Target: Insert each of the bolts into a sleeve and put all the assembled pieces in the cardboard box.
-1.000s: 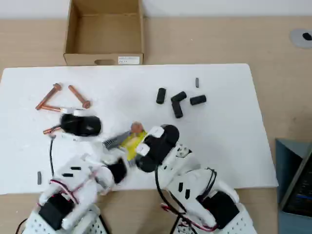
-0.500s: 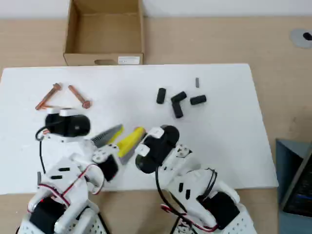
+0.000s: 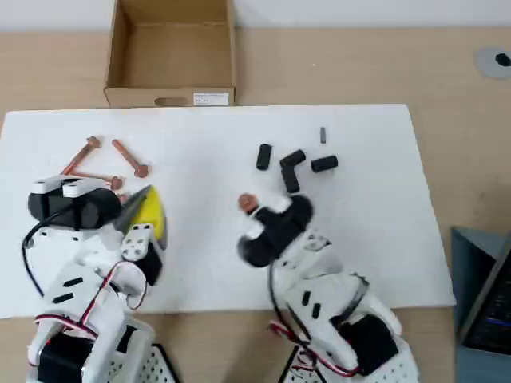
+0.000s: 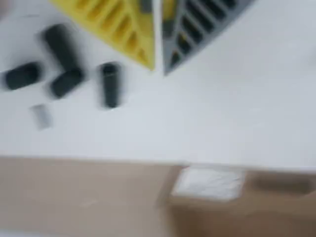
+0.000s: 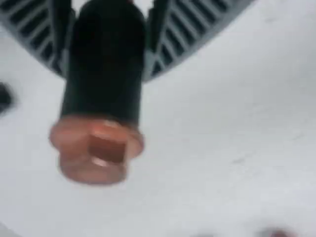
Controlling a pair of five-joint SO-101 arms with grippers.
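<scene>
My right gripper (image 5: 104, 71) is shut on a black sleeve (image 5: 106, 64), and a copper bolt head (image 5: 96, 148) sticks out of the sleeve's end. From above, that bolt head (image 3: 247, 203) shows at the tip of the right gripper (image 3: 257, 215), over the middle of the white mat. The left gripper (image 3: 148, 211) with its yellow finger hovers at the mat's left side, shut and holding nothing. Just beyond it lie three loose copper bolts (image 3: 129, 158). Several loose black sleeves (image 3: 292, 158) lie beyond the right gripper, also seen as sleeves (image 4: 109, 84) past the left gripper (image 4: 158, 59).
The open cardboard box (image 3: 170, 97) stands on the wooden table behind the mat's far edge, left of centre, also visible as the box (image 4: 222, 212). A small grey pin (image 3: 322, 136) lies beyond the sleeves. A dark object (image 3: 483, 295) sits at the right edge. The mat's right-hand strip (image 3: 375, 231) is bare.
The left arm has pulled away to the left and its fingers have closed. The right gripper keeps the sleeved bolt and has shifted slightly right and farther onto the mat.
</scene>
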